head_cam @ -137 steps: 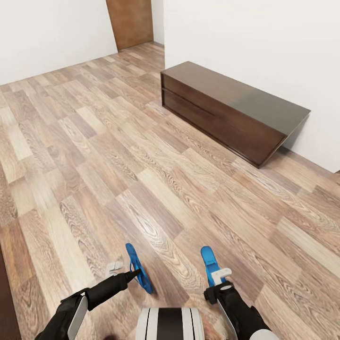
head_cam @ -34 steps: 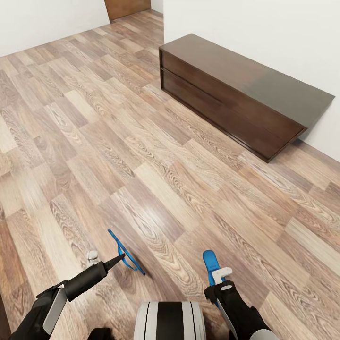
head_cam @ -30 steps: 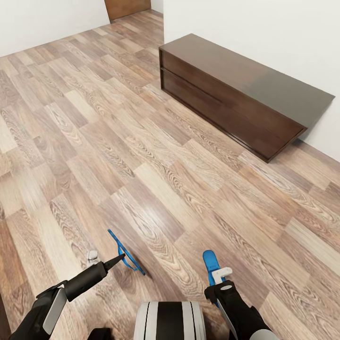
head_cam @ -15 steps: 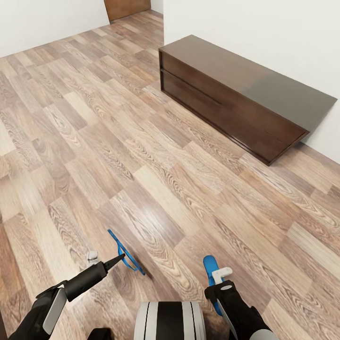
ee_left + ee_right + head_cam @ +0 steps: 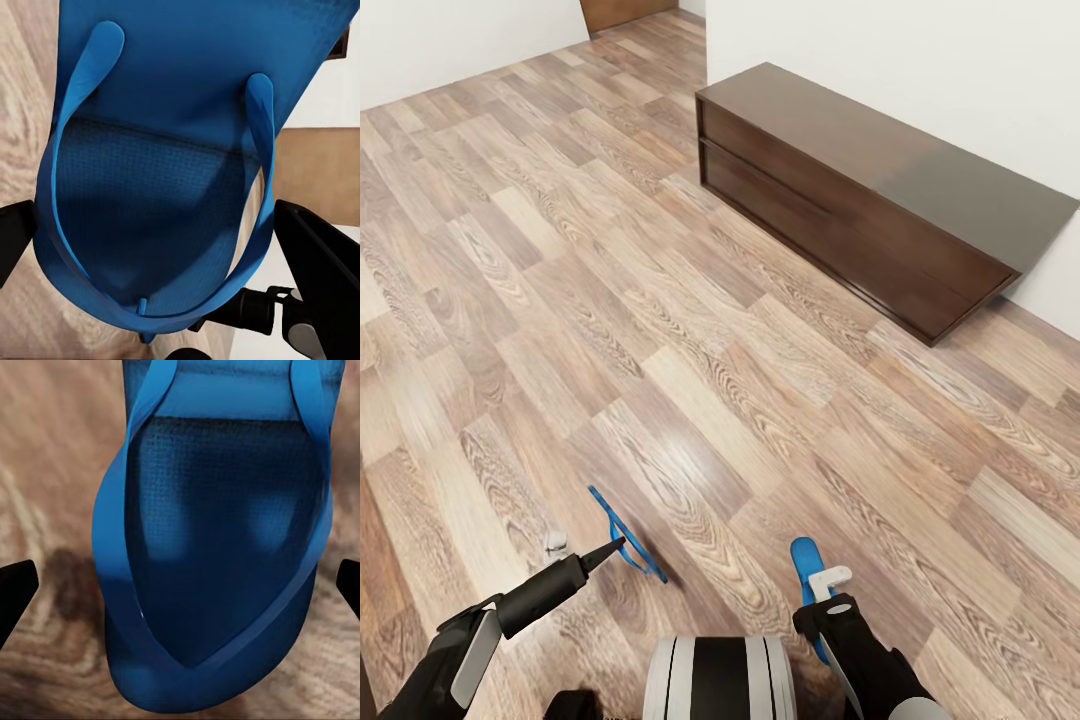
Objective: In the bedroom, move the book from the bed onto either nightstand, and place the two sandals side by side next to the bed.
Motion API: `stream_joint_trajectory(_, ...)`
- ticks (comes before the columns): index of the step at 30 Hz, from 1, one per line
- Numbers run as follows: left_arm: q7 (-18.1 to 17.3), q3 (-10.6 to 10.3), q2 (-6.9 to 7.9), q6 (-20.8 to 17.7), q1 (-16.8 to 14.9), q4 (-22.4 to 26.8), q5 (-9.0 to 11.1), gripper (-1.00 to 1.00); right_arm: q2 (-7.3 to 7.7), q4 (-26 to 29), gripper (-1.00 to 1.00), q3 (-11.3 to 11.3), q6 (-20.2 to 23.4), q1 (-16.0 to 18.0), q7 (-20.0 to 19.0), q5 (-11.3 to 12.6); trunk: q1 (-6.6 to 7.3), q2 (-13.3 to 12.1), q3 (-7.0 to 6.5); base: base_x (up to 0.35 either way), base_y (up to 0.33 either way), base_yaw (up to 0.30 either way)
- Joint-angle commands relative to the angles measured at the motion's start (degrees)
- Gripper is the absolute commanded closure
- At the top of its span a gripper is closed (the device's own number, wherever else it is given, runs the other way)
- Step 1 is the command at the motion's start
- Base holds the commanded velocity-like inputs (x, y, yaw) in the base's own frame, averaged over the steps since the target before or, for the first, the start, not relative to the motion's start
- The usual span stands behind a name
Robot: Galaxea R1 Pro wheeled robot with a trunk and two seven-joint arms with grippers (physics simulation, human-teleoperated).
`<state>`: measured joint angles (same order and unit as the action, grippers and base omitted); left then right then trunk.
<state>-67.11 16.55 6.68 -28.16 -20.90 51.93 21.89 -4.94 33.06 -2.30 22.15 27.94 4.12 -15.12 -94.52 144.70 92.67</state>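
Right now each of your claws carries one sandal. The left gripper (image 5: 585, 553) is clamped on the left sandal (image 5: 622, 531), which is tilted on edge with its long axis running toward 11 o'clock. The right gripper (image 5: 822, 590) pinches the right sandal (image 5: 806, 566), pointing to 12. Both sit just ahead of your trunk, well apart from each other. The floor (image 5: 660, 330) ahead is open; the dark cabinet (image 5: 860, 200) stands at 1 o'clock against the wall.
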Motion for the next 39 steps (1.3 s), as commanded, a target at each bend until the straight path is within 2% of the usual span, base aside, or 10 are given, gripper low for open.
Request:
stream_joint_trajectory(1,-0.1,0.0,0.00,-0.6,0.0,0.0,0.3,1.00,0.02,0.1,-1.00,-0.2,0.4,0.0,0.2,-0.3,-0.01,0.0,0.26,0.000,0.000,0.000)
stream_joint_trajectory(6,-0.1,0.1,0.00,-0.6,0.0,0.0,0.3,1.00,0.02,0.1,-1.00,-0.2,0.4,0.0,0.2,-0.3,-0.14,0.1,1.37,0.000,0.000,0.000)
stream_joint_trajectory(39,-0.1,0.1,0.00,-0.6,0.0,0.0,0.2,1.00,0.02,0.1,-1.00,-0.2,0.4,0.0,0.2,-0.3,-0.14,0.1,1.37,0.024,-0.010,0.000)
